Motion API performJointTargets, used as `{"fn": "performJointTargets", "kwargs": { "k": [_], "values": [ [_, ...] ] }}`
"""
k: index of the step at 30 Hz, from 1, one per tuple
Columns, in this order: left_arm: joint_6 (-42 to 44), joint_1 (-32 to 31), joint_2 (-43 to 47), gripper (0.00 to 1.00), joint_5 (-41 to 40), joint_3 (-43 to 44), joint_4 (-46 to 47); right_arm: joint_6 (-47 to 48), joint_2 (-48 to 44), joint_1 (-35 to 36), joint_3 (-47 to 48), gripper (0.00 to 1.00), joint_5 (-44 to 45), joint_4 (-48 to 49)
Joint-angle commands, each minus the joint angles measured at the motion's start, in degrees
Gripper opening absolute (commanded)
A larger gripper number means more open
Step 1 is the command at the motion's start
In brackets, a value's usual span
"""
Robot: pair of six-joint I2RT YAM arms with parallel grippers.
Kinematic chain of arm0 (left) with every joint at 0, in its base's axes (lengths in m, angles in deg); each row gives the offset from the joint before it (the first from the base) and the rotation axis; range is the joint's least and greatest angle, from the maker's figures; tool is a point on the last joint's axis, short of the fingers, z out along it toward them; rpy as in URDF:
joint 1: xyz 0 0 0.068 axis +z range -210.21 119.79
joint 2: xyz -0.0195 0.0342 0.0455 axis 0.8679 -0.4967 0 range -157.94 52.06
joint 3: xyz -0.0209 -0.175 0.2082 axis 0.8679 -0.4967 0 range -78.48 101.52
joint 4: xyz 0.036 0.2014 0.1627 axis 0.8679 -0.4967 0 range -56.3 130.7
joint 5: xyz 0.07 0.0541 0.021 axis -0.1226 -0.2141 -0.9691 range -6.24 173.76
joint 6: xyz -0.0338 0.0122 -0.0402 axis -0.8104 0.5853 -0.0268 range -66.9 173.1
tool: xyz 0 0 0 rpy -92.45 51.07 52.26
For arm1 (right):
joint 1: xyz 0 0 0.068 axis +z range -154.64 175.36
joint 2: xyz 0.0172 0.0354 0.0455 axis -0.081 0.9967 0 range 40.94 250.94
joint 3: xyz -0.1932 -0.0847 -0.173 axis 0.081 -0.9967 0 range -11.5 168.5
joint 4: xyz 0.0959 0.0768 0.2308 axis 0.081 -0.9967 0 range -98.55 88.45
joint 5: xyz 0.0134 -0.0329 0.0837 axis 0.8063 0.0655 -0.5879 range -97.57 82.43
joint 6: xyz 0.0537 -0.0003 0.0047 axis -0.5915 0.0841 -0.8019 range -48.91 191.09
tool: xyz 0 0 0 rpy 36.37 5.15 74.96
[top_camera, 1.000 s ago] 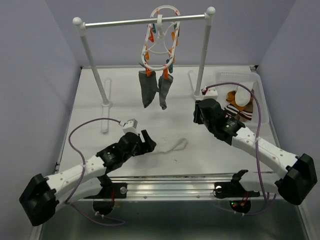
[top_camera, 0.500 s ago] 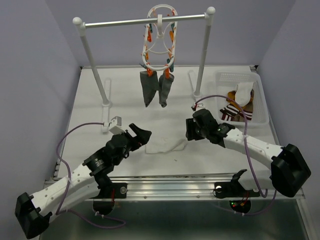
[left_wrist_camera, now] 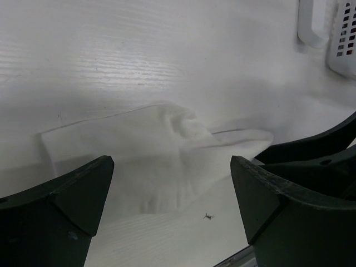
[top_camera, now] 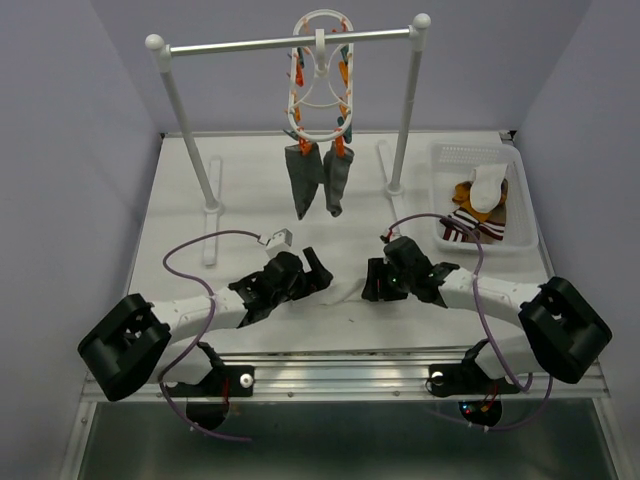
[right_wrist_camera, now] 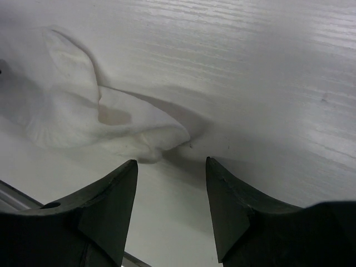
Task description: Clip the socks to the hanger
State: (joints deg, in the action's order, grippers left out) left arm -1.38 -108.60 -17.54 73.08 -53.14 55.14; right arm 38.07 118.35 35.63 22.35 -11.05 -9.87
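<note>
The left gripper (top_camera: 312, 272) was found released in the lower centre of the top view, with its jaws spread wide and nothing clamped between them. In the left wrist view the white sock (left_wrist_camera: 161, 161) was seen rumpled on the table (top_camera: 250, 190), lying across the gap between the two dark fingers (left_wrist_camera: 61, 194). The right gripper (top_camera: 374, 282) was positioned just right of the same sock. Its jaws were parted to a moderate width and nothing was held. In the right wrist view the folded end of the sock was located just above the fingertips, left of centre. The hanger (top_camera: 320, 75) was suspended from the metal rail (top_camera: 240, 44) at upper centre, and two grey socks (top_camera: 300, 180) were clipped beneath it. Further socks (top_camera: 478, 195) — striped, mustard and white — were stored in the white basket (top_camera: 445, 155) at the right of the frame, well apart from both grippers.
</note>
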Motion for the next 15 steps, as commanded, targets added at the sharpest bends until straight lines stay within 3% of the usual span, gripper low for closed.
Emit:
{"fn": "performJointTargets", "kwargs": {
  "k": [1,5,6,9,15],
  "values": [
    [0.4,-0.1,-2.8,0.99,1.7,2.0,4.5,-2.8,1.3,0.6,-0.6,0.58,-2.3,7.7],
    [-1.1,-0.1,-3.3,0.99,1.1,0.7,4.9,-4.1,3.3,0.6,-1.0,0.54,-2.4,12.2],
    [-1.5,-0.1,-3.3,0.99,0.8,0.5,4.2,-4.4,3.7,0.6,-1.1,0.39,-2.5,13.1],
    [-2.7,-0.1,-2.6,0.99,0.0,-0.9,4.1,-4.1,5.9,0.6,0.1,0.12,-1.2,12.8],
    [-4.6,0.0,-0.4,0.99,-2.9,-4.2,4.6,3.0,0.3,0.6,3.4,0.05,8.0,-3.1]
  ]
}}
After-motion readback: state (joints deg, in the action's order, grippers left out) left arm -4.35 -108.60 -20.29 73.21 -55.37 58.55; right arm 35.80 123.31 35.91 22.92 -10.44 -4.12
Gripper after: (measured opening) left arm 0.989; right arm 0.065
